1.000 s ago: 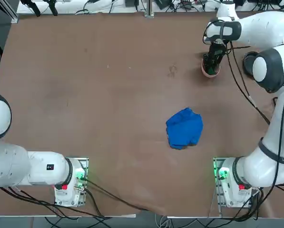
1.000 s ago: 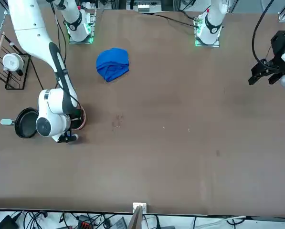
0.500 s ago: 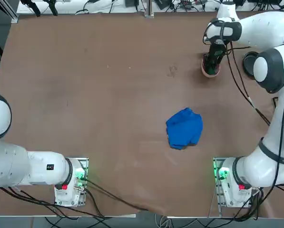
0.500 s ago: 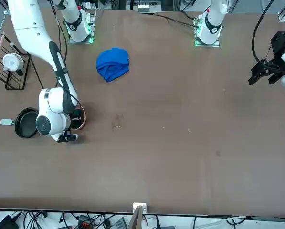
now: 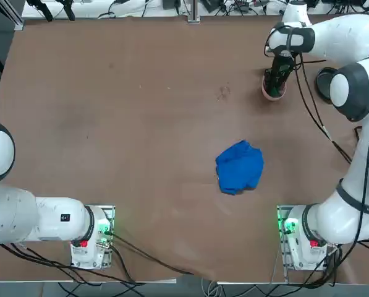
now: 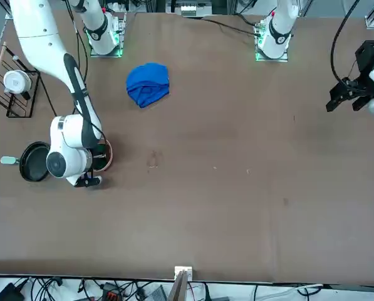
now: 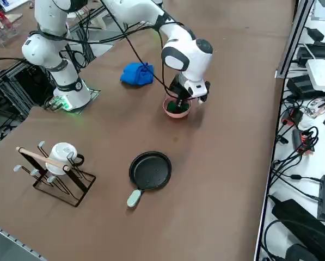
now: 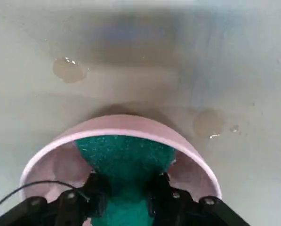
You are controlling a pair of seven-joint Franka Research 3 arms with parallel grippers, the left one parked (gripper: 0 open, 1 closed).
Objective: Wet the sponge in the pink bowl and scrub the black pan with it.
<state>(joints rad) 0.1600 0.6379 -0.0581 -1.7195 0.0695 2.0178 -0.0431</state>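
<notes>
My right gripper [image 8: 126,189] reaches down into the pink bowl [image 8: 42,156] and is shut on the sponge [image 8: 124,157], whose green face spreads out between the two fingers inside the bowl. From the side, the gripper [image 7: 179,100] stands upright over the bowl [image 7: 167,111], with a bit of green sponge [image 7: 179,107] showing inside. The black pan [image 7: 150,170] lies apart from the bowl, nearer the table's right edge, its light handle [image 7: 133,198] pointing away from the bowl. From overhead, the arm covers most of the bowl [image 5: 272,95] and part of the pan [image 5: 323,79].
A crumpled blue cloth [image 5: 239,167] lies mid-table between the bowl and the right arm's base. A wire rack holding a white mug [image 7: 56,168] stands beyond the pan at the table's right edge. A few water spots [image 8: 67,70] mark the table by the bowl.
</notes>
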